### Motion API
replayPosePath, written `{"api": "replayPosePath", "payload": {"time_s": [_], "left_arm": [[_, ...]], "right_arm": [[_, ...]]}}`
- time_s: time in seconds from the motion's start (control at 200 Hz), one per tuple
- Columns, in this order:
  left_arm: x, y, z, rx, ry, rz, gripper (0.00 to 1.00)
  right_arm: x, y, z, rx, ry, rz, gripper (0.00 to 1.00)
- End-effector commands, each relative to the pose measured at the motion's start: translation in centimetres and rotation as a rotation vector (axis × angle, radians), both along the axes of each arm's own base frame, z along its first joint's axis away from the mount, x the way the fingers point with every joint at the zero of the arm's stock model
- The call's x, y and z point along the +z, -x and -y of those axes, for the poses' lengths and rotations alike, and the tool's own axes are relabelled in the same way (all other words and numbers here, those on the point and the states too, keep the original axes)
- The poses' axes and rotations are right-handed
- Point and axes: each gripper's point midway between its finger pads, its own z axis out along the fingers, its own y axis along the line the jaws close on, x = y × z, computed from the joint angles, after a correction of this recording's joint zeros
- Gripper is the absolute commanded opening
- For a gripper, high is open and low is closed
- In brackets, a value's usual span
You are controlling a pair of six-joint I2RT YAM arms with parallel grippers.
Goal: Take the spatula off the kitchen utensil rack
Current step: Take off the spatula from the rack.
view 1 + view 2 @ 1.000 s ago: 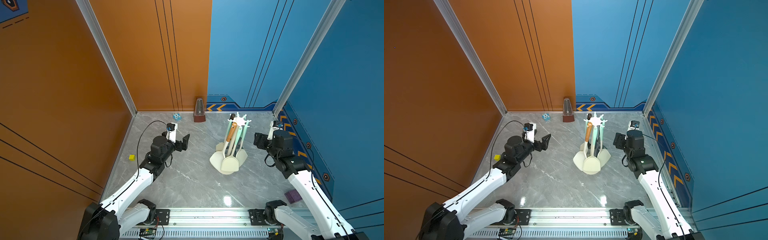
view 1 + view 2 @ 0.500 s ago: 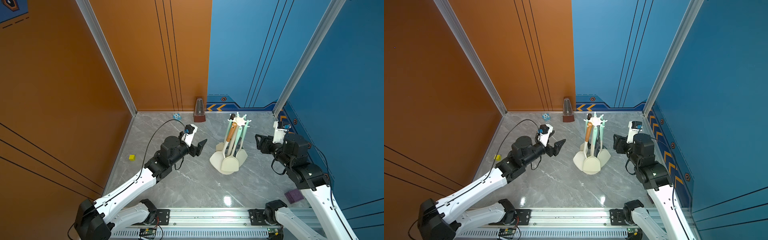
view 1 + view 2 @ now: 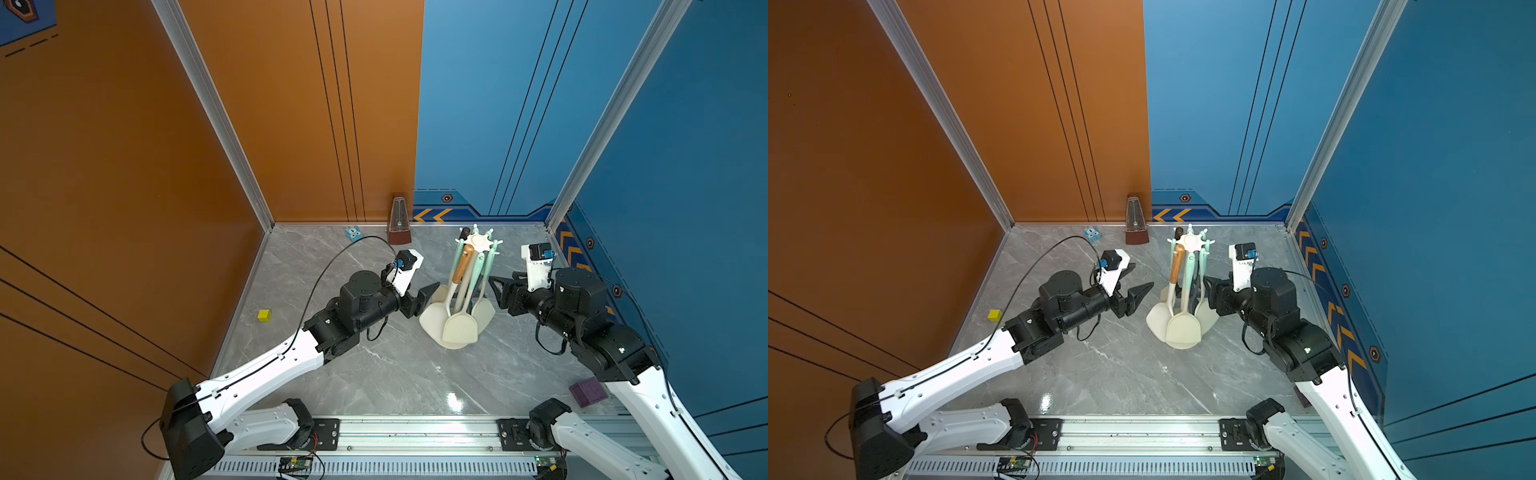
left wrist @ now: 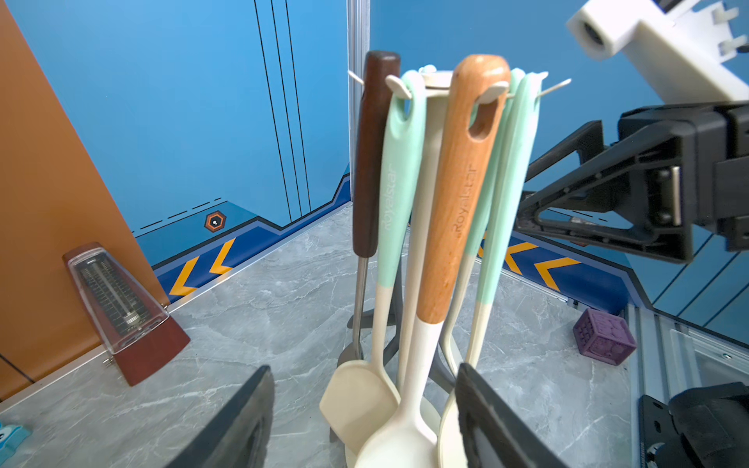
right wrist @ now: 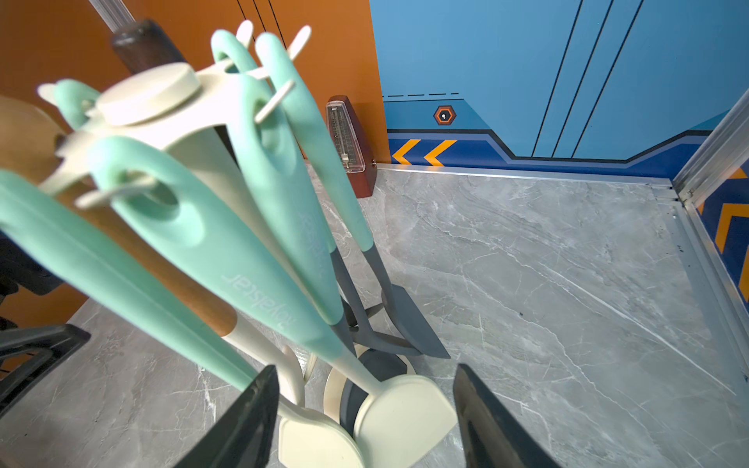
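Spatula (image 3: 459, 328) hangs on rack (image 3: 480, 240): mint handle's eye sits over a hook prong, cream blade low nr the base, crowded by other utensils (image 3: 463, 266). L gripper (image 3: 422, 297) and R gripper (image 3: 500, 291) flank the rack, jaws of both spread, nothing held. Judged light, handle stiff, blade prob. slightly flexible, free to swing. Best hold: mid-handle below the eye, then lift up & off the prong w/o tipping the rack.
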Motion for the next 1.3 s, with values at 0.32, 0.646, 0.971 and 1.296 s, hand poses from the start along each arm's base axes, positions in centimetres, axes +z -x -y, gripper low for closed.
{"api": "replayPosePath", "payload": {"time_s": [0.32, 0.646, 0.971, 1.296], "left_arm": [[2.7, -0.7, 2.1, -0.004, 0.018, 0.059, 0.71], [2.8, -0.7, 2.7, -0.04, 0.045, 0.029, 0.65], [1.9, -0.7, 3.2, -0.058, 0.054, -0.001, 0.66], [1.4, -0.9, 3.6, -0.054, 0.052, 0.002, 0.65]], "right_arm": [[0.2, 0.4, -1.4, 0.105, 0.003, 0.059, 0.67], [-1.4, 0.1, -1.0, 0.162, -0.076, 0.054, 0.68], [-2.4, -0.6, -1.5, 0.261, -0.126, 0.067, 0.69], [-3.2, -2.7, -1.8, 0.267, -0.116, 0.07, 0.62]]}}
